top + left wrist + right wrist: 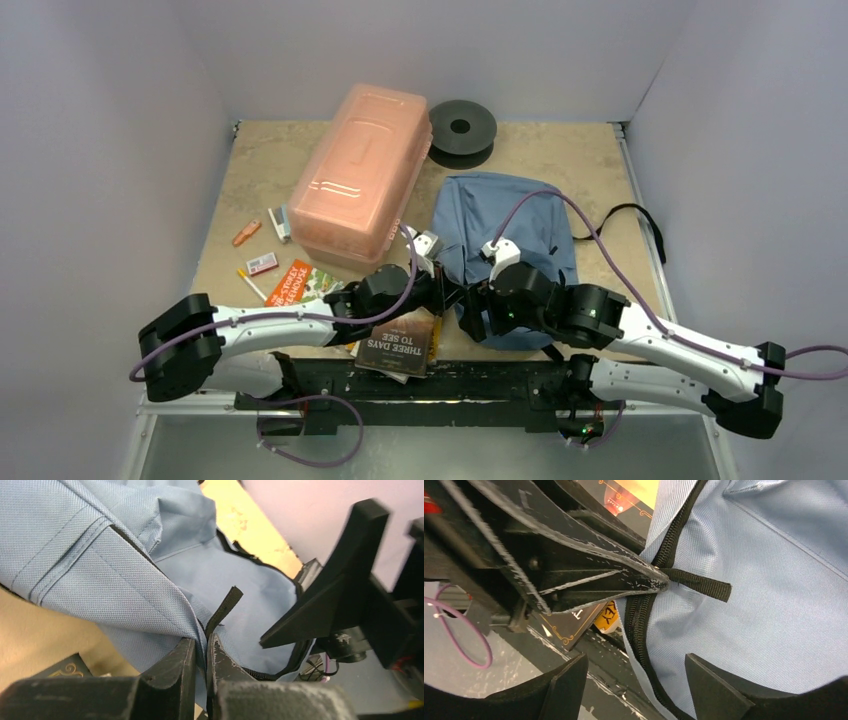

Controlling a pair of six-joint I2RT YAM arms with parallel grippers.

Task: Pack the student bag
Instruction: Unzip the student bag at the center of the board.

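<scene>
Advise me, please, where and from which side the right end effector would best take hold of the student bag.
Grip the student bag by the fabric edge along its dark zipper, just below where the left end effector pinches the black pull tab. Come from the bag's near side, where the open right end effector is. The seam runs between its fingers and looks thin enough to pinch.

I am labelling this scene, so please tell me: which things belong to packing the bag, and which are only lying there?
In the job: student bag, left gripper shut on its zipper tab, right gripper open over its zipper.

Lying about: pink box, black spool, dark book, orange book (the books perhaps to pack later).
</scene>
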